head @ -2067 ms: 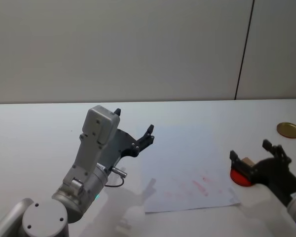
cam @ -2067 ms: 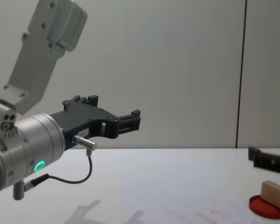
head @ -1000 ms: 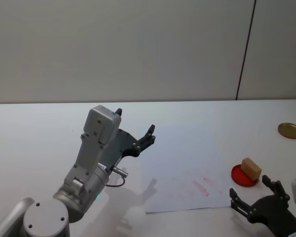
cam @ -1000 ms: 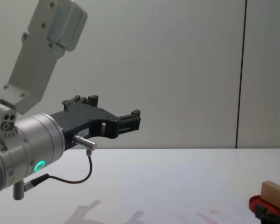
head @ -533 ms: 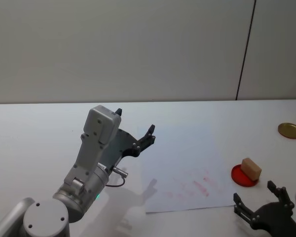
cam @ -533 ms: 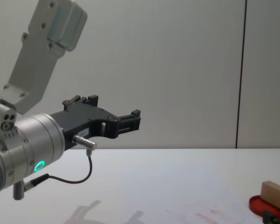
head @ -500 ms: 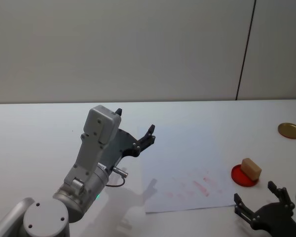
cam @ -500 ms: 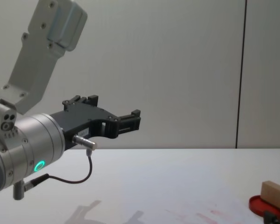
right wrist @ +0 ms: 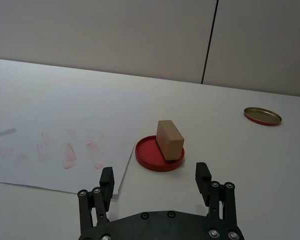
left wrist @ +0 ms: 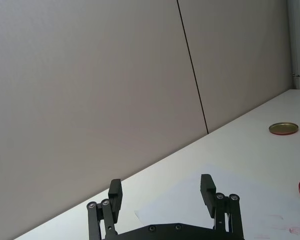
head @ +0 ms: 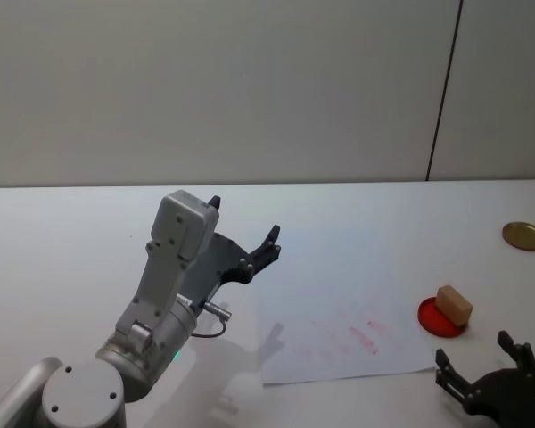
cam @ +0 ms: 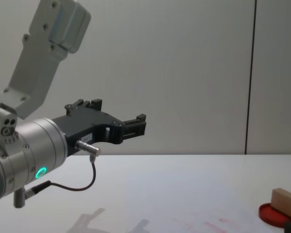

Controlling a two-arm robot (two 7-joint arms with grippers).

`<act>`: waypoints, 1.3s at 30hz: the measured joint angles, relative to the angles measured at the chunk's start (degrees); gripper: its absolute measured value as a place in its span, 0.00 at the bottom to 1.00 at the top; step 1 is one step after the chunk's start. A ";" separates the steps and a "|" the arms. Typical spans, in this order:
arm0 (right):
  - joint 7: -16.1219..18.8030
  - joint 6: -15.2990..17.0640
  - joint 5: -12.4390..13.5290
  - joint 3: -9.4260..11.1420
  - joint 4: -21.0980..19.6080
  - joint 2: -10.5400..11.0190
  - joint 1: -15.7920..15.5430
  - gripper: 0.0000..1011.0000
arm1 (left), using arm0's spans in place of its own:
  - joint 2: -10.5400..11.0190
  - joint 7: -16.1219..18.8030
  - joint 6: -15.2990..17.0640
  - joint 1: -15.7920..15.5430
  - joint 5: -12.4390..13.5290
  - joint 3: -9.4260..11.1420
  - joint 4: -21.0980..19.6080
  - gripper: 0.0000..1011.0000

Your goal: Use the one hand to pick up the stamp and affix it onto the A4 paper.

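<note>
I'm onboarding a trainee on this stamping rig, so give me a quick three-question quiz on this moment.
1. True or false: the left gripper, raised beside the A4 paper, holds the stamp.
2. The right gripper is: A) shut on the stamp; B) open, apart from the stamp; C) pressing the paper.
3. Fill in: the stamp stands on the ___ disc.
Key: 1 false; 2 B; 3 red.

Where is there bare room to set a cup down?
Bare table: between gold lid and red disc, and behind the A4 paper. Crowded: stamp on that disc before the right pincer; left pincer near the paper's left edge.
</note>
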 joint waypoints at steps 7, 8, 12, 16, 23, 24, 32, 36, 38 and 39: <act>0.22 -0.33 0.13 0.26 1.32 -0.57 0.95 0.99 | 0.00 0.00 0.00 0.00 0.00 0.00 0.00 0.98; 0.34 -0.34 0.16 0.29 1.48 -0.65 1.09 0.99 | 0.00 0.00 0.00 0.00 0.00 0.00 0.00 0.98; 1.05 -0.20 0.34 0.52 2.47 -1.11 2.17 0.99 | 0.00 0.00 0.00 0.00 0.00 0.00 0.00 0.98; 1.71 0.27 0.54 0.79 3.46 -1.49 3.35 0.99 | 0.00 0.00 0.00 0.00 0.00 0.00 0.00 0.98; 3.30 1.63 1.03 1.49 5.67 -2.10 6.14 0.99 | 0.00 0.00 0.00 0.00 0.00 0.00 0.00 0.98; 3.48 1.77 1.07 1.57 5.90 -2.17 6.45 0.99 | 0.00 0.00 0.00 0.00 0.00 0.00 0.00 0.98; 5.58 3.56 1.47 2.37 8.67 -2.79 9.87 0.99 | 0.00 0.00 0.00 0.00 0.00 0.00 0.00 0.98; 6.79 4.27 1.55 2.61 9.80 -3.00 11.21 0.99 | 0.00 0.00 0.00 0.00 0.00 0.00 0.00 0.98; 7.34 4.57 1.56 2.68 10.17 -3.07 11.65 0.99 | 0.00 0.00 0.00 0.00 0.00 0.00 0.00 0.98; 7.93 4.94 1.57 2.77 10.59 -3.13 12.19 0.99 | 0.00 0.00 0.00 0.00 0.00 0.00 0.00 0.98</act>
